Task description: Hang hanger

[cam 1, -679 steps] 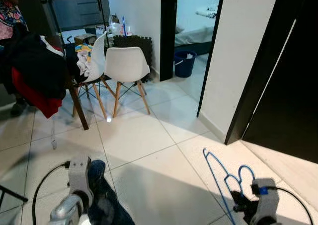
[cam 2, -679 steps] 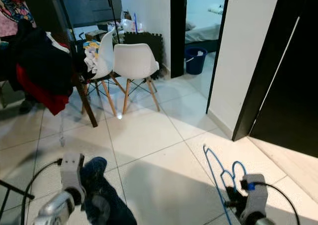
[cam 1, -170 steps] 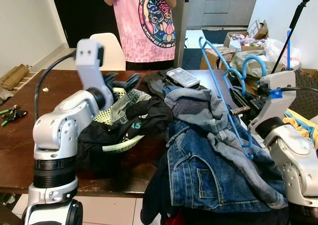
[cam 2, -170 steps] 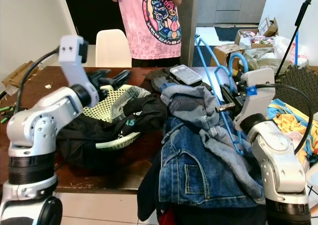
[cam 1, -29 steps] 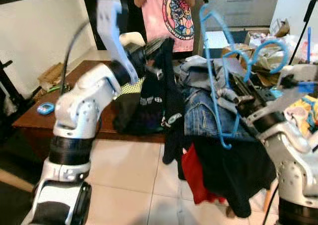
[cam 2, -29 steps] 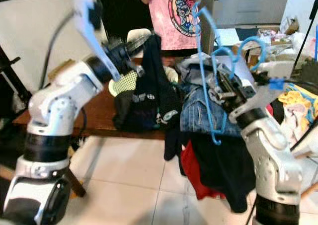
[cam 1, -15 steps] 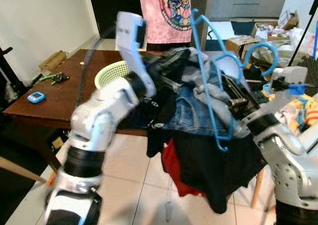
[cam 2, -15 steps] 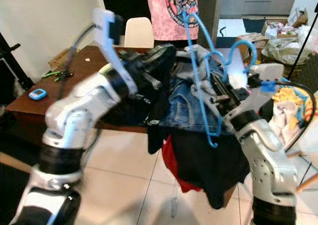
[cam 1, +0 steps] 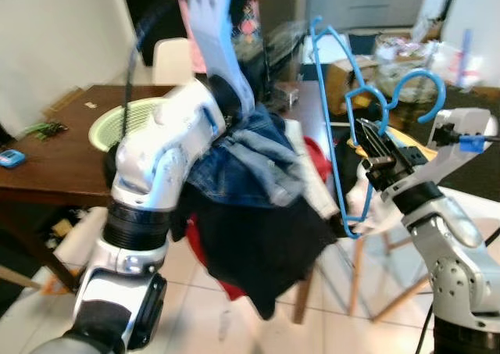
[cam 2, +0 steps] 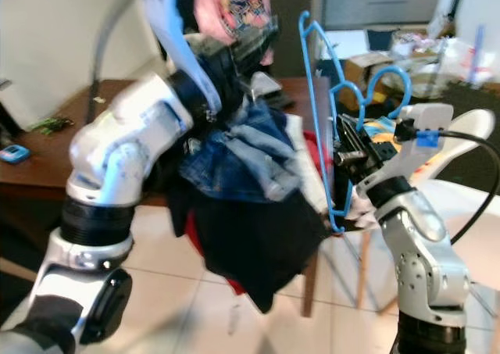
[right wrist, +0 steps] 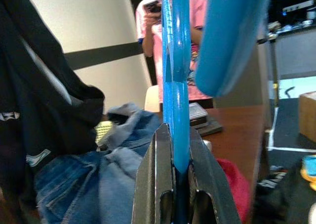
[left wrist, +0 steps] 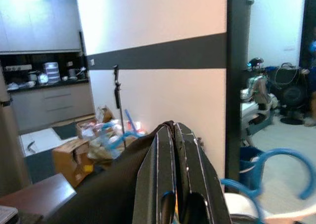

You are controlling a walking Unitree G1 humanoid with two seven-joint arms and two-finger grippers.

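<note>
The right gripper (cam 1: pixel 375 152) is raised at chest height on the robot's right side, and its jaws are clamped on the blue hanger (cam 1: pixel 332 127). In the right wrist view the two black fingers (right wrist: pixel 158 184) press against either side of the blue wire. The hanger stands roughly upright in the air, with its hook (cam 1: pixel 418 92) curving above the right wrist and its long frame reaching above and below the grip point.

The left gripper (left wrist: pixel 174 194) is lifted high, and its jaws are closed on dark cloth from a bundle of clothes (cam 1: pixel 258 205). The bundle includes a denim garment (cam 2: pixel 242 155), a black garment (cam 2: pixel 250 237) and a red piece (cam 1: pixel 316 155). It lies draped over the edge of the brown bench, just beside the hanger frame.

Behind the arms stands a brown bench (cam 1: pixel 55 155) carrying a pale green basket (cam 1: pixel 117 123) and a small blue device (cam 1: pixel 9 158). A person in a pink shirt (cam 2: pixel 230 6) stands beyond the bench. A white chair (cam 2: pixel 469 135) is at the right.
</note>
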